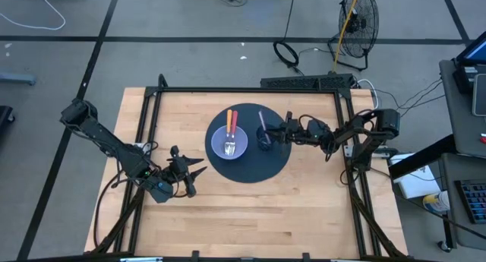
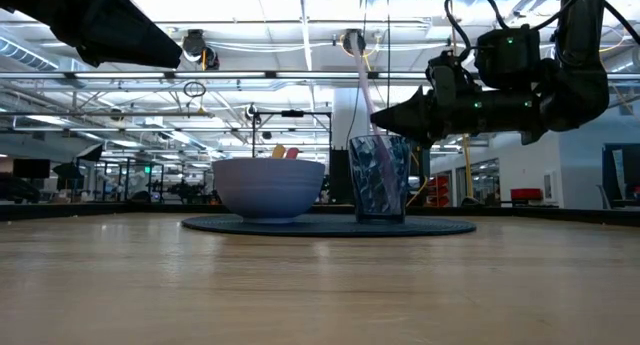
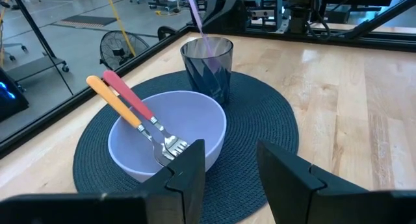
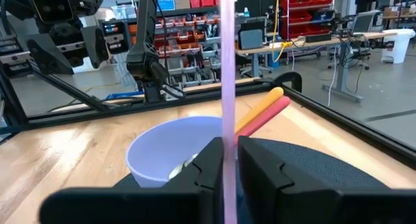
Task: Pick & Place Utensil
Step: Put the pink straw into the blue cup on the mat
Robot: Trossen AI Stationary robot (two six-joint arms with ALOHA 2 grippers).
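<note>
Right now my right gripper [image 4: 229, 160] is clamped on the slim purple straw [image 4: 228, 68], upright in the dark translucent glass [image 2: 379, 177] beside the lavender bowl [image 1: 228, 146], while my left gripper [image 1: 199, 171] waits, fingers apart.

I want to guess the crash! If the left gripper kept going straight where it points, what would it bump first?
Most likely the pale bowl holding two forks. The left gripper, jaws open, points right at its near wall; the cup stands farther on.
</note>
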